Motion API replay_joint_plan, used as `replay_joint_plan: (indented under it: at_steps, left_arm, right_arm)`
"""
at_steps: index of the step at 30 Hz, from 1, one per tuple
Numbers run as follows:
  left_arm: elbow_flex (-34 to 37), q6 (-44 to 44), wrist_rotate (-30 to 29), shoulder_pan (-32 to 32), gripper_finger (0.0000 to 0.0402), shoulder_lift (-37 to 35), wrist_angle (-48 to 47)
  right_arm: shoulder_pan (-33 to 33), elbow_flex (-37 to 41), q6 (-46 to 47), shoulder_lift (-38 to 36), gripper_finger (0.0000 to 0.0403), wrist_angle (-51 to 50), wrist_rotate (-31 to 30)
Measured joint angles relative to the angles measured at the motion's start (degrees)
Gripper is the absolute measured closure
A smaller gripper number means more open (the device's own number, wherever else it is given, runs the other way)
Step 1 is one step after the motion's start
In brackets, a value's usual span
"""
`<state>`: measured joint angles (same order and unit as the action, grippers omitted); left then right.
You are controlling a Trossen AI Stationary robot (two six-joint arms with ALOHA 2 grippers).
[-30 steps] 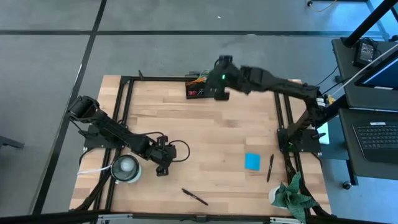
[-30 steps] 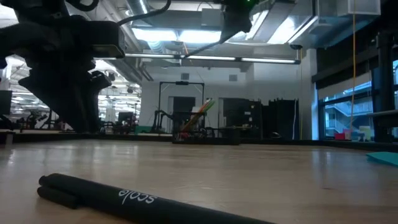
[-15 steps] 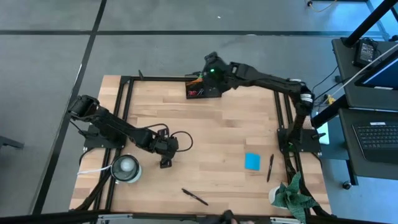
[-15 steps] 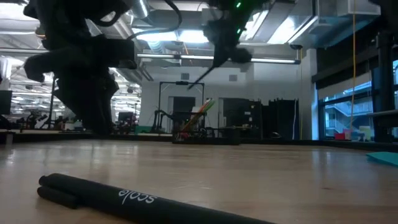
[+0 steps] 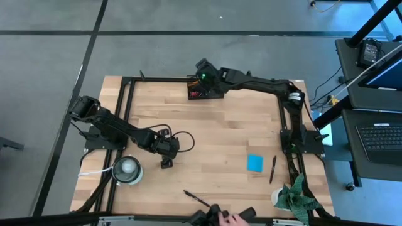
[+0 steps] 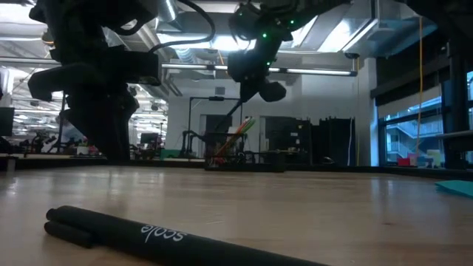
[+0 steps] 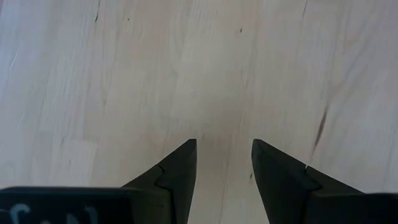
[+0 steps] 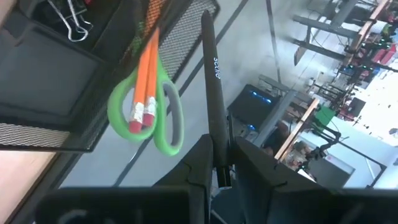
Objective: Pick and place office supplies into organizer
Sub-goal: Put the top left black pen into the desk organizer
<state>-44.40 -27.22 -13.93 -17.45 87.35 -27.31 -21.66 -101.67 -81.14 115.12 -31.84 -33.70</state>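
- I am holding my right gripper (image 8: 219, 163) closed on a black pen (image 8: 214, 106), the barrel pinched between my fingers (image 8: 198, 163) and sticking out past them with white lettering along its side.
- In the high view my right gripper (image 5: 202, 70) is hovering over the organizer (image 5: 205, 91), which is sitting at the table's (image 5: 207, 138) far edge, just inside the black metal frame (image 5: 125, 100).
- Past my right fingers I am looking at the organizer's mesh wall (image 8: 37, 134); the green-handled scissors (image 8: 149, 112) are standing in it handles up, two orange pencils (image 8: 144, 87) with pink erasers are lying across the handle loops, and small clips (image 8: 71, 18) are lying in a neighbouring compartment.
- From table height the pen (image 6: 235, 109) is hanging tilted under my right gripper (image 6: 255, 70), above the organizer (image 6: 235, 155) (small and far off there, with the green handles poking up).
- My left gripper (image 5: 166, 161) is waiting open, low over bare wood in the table's near left part, next to the white round roll (image 5: 127, 168); its two fingers (image 7: 177, 177) are standing apart with nothing between them.
- Another black pen (image 5: 196, 198) is lying near the front edge, and it is filling the foreground of the low view (image 6: 170, 238).
- The blue note pad (image 5: 255, 162) is lying flat in the near right part, and a third black pen (image 5: 273, 169) is lying just beside it.
- A person's hand (image 5: 233, 219) is showing at the front edge, near the green cloth (image 5: 295, 196).
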Motion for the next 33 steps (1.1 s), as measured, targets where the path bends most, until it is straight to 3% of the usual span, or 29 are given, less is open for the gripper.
replay_joint_plan:
  at_steps: [22,29,33]
  left_arm:
    - [0.0,0.0,-0.1,0.0,0.0254,0.0,-0.1]
    - [0.0,0.0,-0.1,0.0,0.0254,0.0,-0.1]
    - [0.0,0.0,-0.1,0.0,0.0254,0.0,-0.1]
  right_arm:
    - [-0.5,0.0,-2.8,6.2,0.0347,0.8,1.0]
    - [-0.6,0.0,3.1,6.2,0.0345,2.8,0.6]
    - [-0.6,0.0,2.1,6.2,0.0332,4.8,0.7]
